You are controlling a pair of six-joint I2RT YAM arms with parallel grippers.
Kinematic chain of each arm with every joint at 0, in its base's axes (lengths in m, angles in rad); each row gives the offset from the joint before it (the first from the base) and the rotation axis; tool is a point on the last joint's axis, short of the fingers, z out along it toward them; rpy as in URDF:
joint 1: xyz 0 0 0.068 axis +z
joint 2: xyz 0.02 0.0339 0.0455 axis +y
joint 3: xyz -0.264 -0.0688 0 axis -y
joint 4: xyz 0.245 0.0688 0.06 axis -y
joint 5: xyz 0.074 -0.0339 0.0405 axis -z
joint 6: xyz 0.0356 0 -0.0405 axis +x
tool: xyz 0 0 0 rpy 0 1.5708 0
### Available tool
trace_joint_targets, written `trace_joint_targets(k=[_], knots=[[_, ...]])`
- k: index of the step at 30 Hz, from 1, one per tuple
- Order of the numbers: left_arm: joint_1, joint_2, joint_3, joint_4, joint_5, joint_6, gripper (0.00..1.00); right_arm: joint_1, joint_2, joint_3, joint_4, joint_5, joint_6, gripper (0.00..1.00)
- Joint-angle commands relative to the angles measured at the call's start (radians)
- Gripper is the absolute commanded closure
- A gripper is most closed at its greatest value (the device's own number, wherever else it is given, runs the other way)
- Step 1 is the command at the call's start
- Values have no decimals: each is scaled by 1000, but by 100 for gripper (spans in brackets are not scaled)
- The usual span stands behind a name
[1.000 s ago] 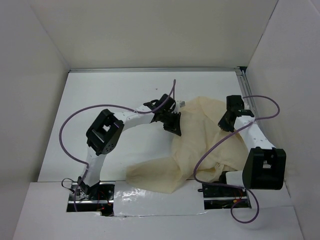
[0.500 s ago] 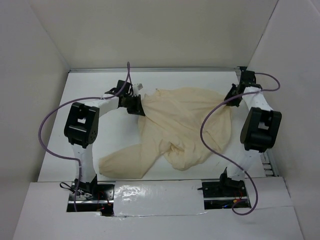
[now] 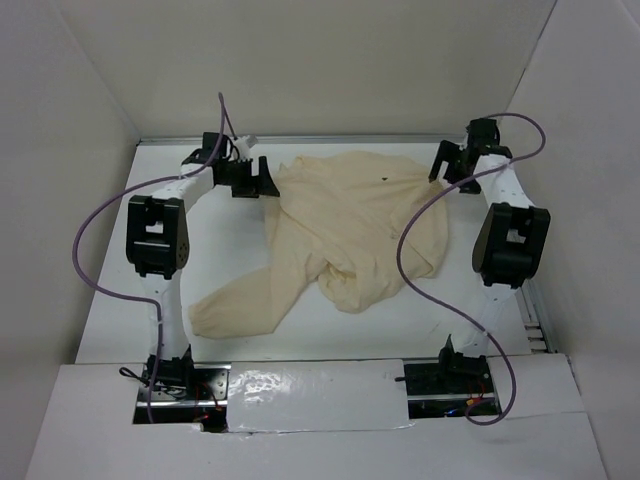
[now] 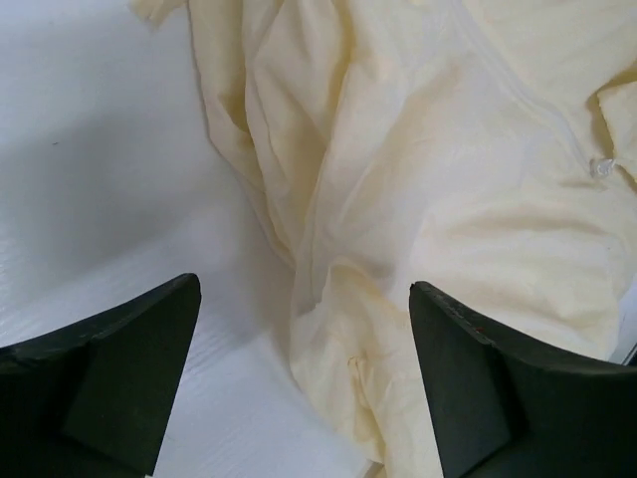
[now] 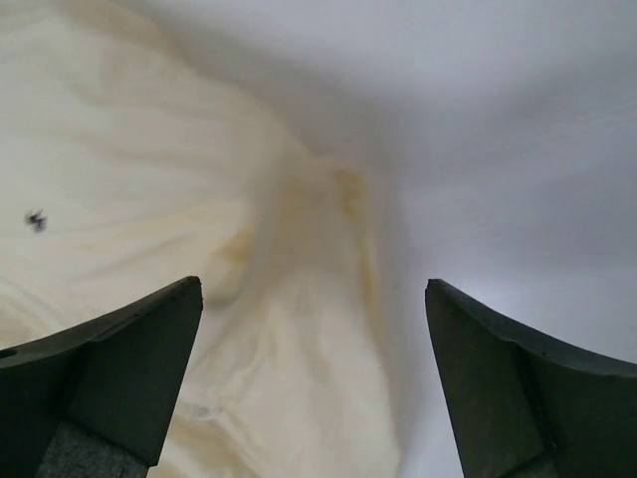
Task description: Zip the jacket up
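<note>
The cream jacket (image 3: 360, 225) lies crumpled on the white table (image 3: 200, 260), its top edge toward the far wall and one sleeve (image 3: 235, 305) trailing to the near left. A tiny dark spot (image 3: 385, 179) shows near its far edge. My left gripper (image 3: 262, 178) stands open at the jacket's far left corner; folds of the jacket (image 4: 448, 199) lie under and between its jaws (image 4: 304, 284) without being pinched. My right gripper (image 3: 440, 170) is open at the far right corner, over the jacket's edge (image 5: 149, 179) (image 5: 314, 287). The zipper is not clearly seen.
White enclosure walls (image 3: 320, 70) close in the far side and both flanks, close behind both grippers. A metal rail (image 3: 535, 320) runs along the table's right edge. Purple cables (image 3: 410, 250) loop from each arm, the right one hanging over the jacket.
Both arms swung out to the far corners, dragging the jacket away from the near edge and spreading it wider. Both grippers, shut on fabric before, have opened and let it go.
</note>
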Motion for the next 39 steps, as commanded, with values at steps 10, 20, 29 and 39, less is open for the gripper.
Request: trace_joint_targets(k=[10, 20, 29, 39], knots=[[-94, -455, -375, 53, 20, -191, 1, 347, -145, -188, -178, 357, 374, 0], [-312, -522, -648, 178, -12, -279, 1, 346, -6, -60, -218, 444, 487, 94], [-232, -351, -664, 167, -17, -286, 1, 84, -275, -232, -103, 280, 259, 97], [-203, -443, -681, 139, -40, -271, 1, -107, -437, -295, -37, 308, 216, 0]])
